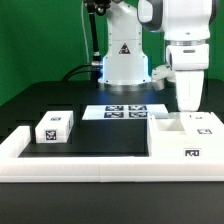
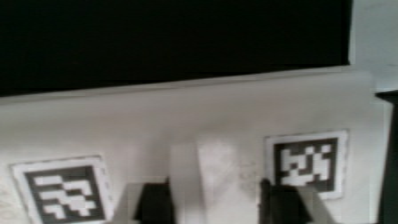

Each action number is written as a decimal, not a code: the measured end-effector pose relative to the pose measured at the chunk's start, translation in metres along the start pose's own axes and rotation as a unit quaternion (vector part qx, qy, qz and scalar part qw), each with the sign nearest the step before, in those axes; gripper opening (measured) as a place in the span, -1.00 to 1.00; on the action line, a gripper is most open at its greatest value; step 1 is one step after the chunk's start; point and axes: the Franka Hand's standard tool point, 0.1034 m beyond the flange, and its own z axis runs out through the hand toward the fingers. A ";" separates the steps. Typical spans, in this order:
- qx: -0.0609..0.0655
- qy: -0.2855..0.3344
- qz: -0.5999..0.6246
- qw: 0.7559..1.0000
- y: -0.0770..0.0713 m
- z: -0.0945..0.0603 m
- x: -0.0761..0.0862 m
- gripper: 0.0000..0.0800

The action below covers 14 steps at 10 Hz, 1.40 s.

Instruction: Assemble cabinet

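One gripper [image 1: 187,107] hangs in the upper right of the frame, at the exterior view's right, just above the cabinet [image 1: 170,150]; the cabinet sits on the black table [image 1: 110,135] in the lower right, compartments facing up; a small tagged block [image 1: 55,127] stands well apart at the exterior view's left; the marker board [image 1: 125,111] lies farther back, between them; a white border rail [image 1: 90,168] runs along the lower edge. Wrist view: two dark fingers [image 2: 151,203] held apart, clamping nothing, over the cabinet's white face with its two tags [image 2: 306,160].
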 end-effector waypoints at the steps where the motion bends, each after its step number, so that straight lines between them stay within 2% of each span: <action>1: 0.000 0.000 0.000 1.000 0.000 0.000 0.000 -0.81; 6: -0.001 -0.001 -0.003 1.000 -0.001 -0.002 0.000 -0.85; 8: -0.010 -0.011 -0.016 1.000 -0.009 -0.025 -0.007 -0.85; 10: -0.007 -0.023 -0.023 0.999 -0.015 -0.038 -0.016 -0.85; 14: -0.006 -0.023 -0.024 0.999 -0.016 -0.037 -0.019 -0.85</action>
